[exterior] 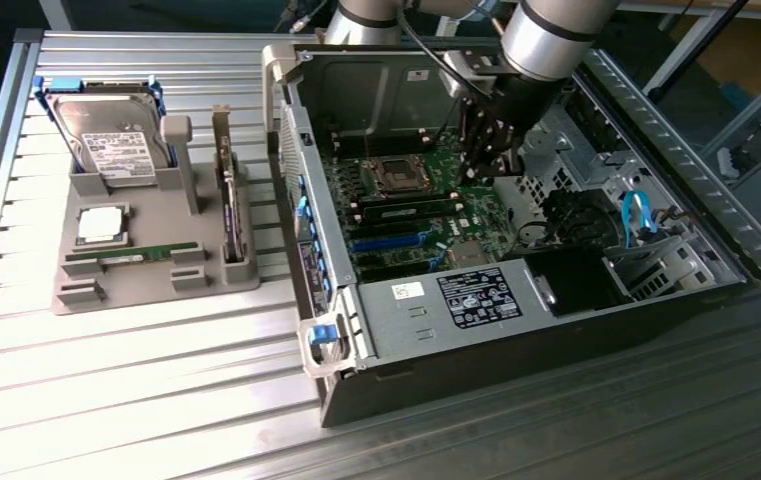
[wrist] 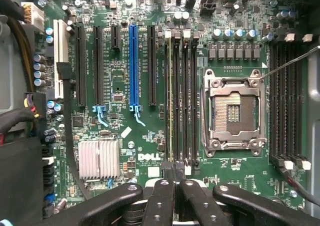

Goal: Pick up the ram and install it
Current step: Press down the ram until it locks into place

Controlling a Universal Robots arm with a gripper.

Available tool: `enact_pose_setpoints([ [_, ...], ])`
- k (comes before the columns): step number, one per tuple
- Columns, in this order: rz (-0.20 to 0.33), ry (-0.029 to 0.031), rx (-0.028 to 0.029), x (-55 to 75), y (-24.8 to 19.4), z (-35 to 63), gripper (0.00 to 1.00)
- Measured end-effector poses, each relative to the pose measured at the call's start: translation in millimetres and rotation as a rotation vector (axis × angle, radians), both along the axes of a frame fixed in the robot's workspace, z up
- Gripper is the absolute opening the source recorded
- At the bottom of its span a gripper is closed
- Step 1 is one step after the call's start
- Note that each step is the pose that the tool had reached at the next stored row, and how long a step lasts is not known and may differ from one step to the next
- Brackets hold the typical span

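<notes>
One ram (exterior: 131, 256), a thin green stick, lies in the front slot of the grey holder (exterior: 153, 290) at the exterior view's left. Another ram (wrist: 170, 95) stands edge-on in a memory slot beside the empty processor socket (wrist: 234, 113) on the motherboard. My gripper (exterior: 487, 165) hangs inside the open computer case (exterior: 514, 300), above the motherboard. In the wrist view my gripper (wrist: 171, 178) is shut, its black fingertips pressed together right over the end of that ram's slot. Nothing shows between the fingers.
The grey holder also carries a silver hard drive (exterior: 113, 145), a square processor chip (exterior: 100, 222) and an upright card (exterior: 229, 200). The case walls, a drive cage with blue cables (exterior: 636, 215) and a silver heatsink (wrist: 98, 159) surround the motherboard.
</notes>
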State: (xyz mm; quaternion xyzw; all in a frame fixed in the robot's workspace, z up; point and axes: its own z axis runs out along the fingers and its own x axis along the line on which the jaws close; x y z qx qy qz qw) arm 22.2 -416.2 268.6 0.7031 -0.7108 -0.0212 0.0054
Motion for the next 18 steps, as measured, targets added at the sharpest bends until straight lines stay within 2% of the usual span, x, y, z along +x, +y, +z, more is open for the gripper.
enact_pose_setpoints([
  [4, 0.000, 0.0001, -0.0002, 0.0, 0.0, -12.0, 0.10],
  [9, 0.000, 0.0000, -0.0001, 0.7, 0.0, -13.1, 0.10],
  [11, 0.000, 0.0000, 0.0000, 8.9, 0.0, -13.1, 0.10],
  [13, 0.000, 0.0001, -0.0001, 9.1, 0.0, -13.0, 0.10],
  [15, 0.000, 0.0001, 0.0013, 9.1, 0.0, -19.5, 0.10],
  [18, 0.000, 0.0001, 0.0012, 9.1, 0.0, -22.9, 0.10],
])
